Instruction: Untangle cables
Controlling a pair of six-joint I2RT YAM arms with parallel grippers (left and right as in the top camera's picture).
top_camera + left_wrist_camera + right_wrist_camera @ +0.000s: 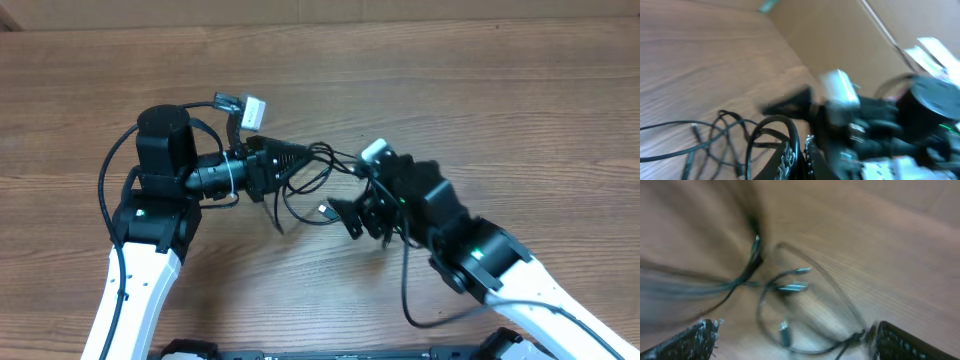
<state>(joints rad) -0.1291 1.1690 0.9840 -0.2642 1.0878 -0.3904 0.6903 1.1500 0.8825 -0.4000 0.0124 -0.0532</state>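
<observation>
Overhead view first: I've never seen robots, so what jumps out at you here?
Two white-and-black arms lean in from the near edge, left gripper and right gripper almost nose to nose with a loose tangle of thin black cables held up by the left one above the wooden table. In the right wrist view, silvery plug tips gleam between wide-spread fingers.

**Desk:** Any lettering legible across the three views?

**Photographer:** None. Any lettering on the small white camera mounted on the left gripper is too small to read from overhead. Both wrist views are blurred, with no brand, number or sign legible.
</observation>
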